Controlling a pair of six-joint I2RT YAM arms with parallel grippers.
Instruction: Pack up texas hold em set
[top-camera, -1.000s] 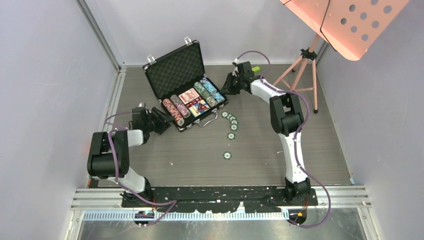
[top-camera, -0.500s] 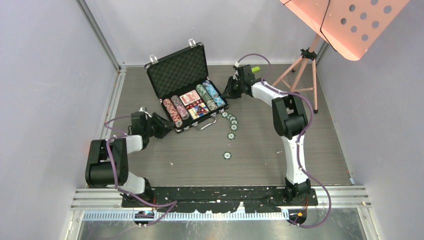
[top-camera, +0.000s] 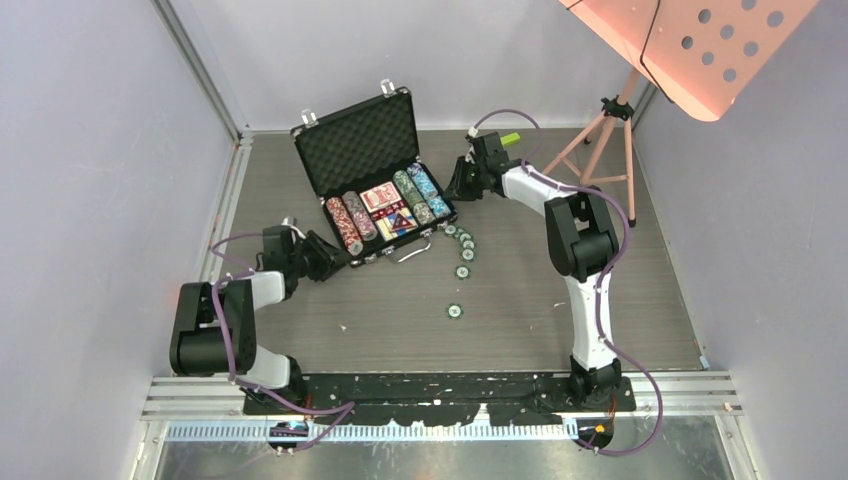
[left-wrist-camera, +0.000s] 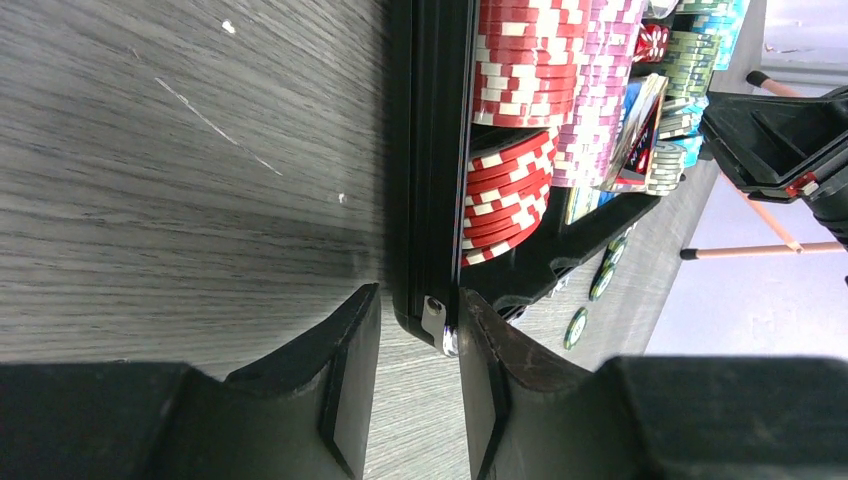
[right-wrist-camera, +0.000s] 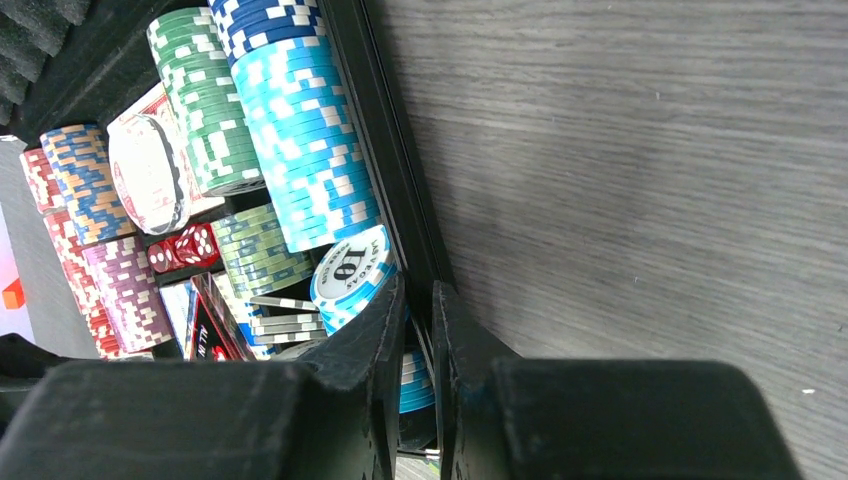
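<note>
The black briefcase (top-camera: 355, 140) stands open at the back left, its foam-lined lid upright. Rows of striped chips (top-camera: 385, 205) and a card deck (top-camera: 378, 195) fill its tray. My left gripper (top-camera: 328, 258) is at the case's near left corner. In the left wrist view the left gripper (left-wrist-camera: 418, 300) straddles the case wall (left-wrist-camera: 430, 150): one finger touches it, the other stands apart. My right gripper (top-camera: 458, 185) is at the case's right side. In the right wrist view the right gripper (right-wrist-camera: 418, 290) pinches the case wall (right-wrist-camera: 385, 150) beside the blue chips (right-wrist-camera: 310, 150). Red dice (right-wrist-camera: 185, 247) lie inside.
Several loose chips (top-camera: 463, 245) lie on the table right of the case, and one more chip (top-camera: 455, 311) lies nearer the front. A small green block (top-camera: 511, 138) sits behind the right arm. A pink tripod stand (top-camera: 605, 130) with a perforated panel (top-camera: 700, 45) occupies the back right corner.
The briefcase has shifted slightly to the right and front. My left gripper has drawn in around the case's near left corner, its jaws narrowing. The right gripper stays on the right wall.
</note>
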